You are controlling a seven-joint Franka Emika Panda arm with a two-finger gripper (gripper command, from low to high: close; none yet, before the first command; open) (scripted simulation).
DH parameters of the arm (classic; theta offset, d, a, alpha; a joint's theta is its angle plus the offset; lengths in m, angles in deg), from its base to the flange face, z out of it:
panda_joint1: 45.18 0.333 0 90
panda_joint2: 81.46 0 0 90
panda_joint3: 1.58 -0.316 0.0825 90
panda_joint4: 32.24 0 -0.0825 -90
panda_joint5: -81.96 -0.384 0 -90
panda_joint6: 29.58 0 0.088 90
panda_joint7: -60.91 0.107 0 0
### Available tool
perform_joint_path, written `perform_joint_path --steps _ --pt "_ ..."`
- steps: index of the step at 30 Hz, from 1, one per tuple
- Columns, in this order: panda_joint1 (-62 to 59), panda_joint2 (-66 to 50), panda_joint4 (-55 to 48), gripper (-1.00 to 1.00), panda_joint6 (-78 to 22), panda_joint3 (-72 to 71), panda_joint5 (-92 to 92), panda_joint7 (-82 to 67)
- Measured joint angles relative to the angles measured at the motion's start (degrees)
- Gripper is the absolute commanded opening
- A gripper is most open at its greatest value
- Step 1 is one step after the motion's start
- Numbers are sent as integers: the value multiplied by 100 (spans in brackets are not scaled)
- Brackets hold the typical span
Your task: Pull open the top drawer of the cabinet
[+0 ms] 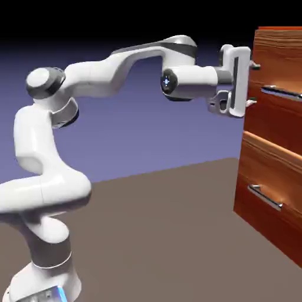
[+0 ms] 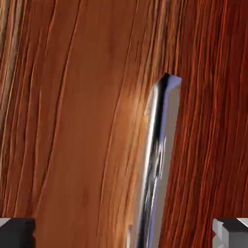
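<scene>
Reaches up to the cabinet (image 1: 272,124) with the gripper (image 1: 253,84) sideways, released and spread wide, one finger above the other in the exterior view. Faces the top drawer (image 1: 286,68) directly ahead of the fingertips, looking flush and closed. From the exterior view, see the silver bar handle (image 1: 282,92) of that drawer just beside the fingertips, toward the exterior view's right. Find only there the lower drawer (image 1: 286,218) with its own handle (image 1: 265,197), both below the gripper, and the white arm (image 1: 94,79) stretching back behind it.

From the hand view, see instead just wood grain and the upper bar, running lengthwise down to the bottom edge between the two fingertips (image 2: 230,235), apart from both. Cannot tell from either view how far ahead of the tips, or how nearly level with them, to place the bar.
</scene>
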Motion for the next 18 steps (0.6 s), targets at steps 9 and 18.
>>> perform_joint_path --steps 9,18 --pt "-1314 238 -1100 0 5 -870 -904 228" --pt "-1646 1301 -1067 -100 -489 -509 -1144 1167"
